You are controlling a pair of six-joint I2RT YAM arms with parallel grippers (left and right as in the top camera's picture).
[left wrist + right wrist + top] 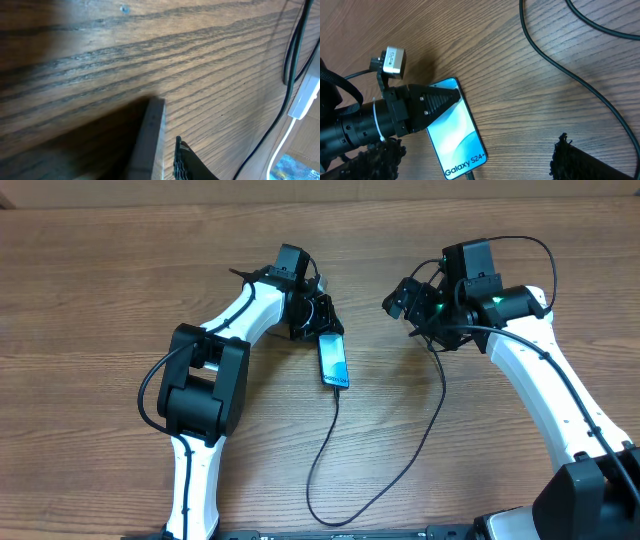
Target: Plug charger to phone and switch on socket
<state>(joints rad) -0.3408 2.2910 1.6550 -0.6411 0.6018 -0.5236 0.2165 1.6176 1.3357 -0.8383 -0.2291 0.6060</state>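
Observation:
The phone [333, 359] lies flat on the wooden table with its cyan screen lit; the right wrist view [455, 135] shows "Galaxy S24+" on it. The charger's thin black cable [330, 442] runs from the phone's near end, loops down, then rises toward the right arm. Its plug tip [470, 175] sits at the phone's bottom edge. My left gripper [320, 318] is at the phone's far end, with one finger [186, 161] a small gap from the phone's edge [151, 137]. My right gripper [400, 302] is open and empty, to the right of the phone. The socket is out of the overhead view.
Black cables [560, 65] cross the table in the right wrist view. A white piece with a white cord [304, 100] shows at the right edge of the left wrist view; I cannot tell what it is. The table's far edge runs along the top of the overhead view.

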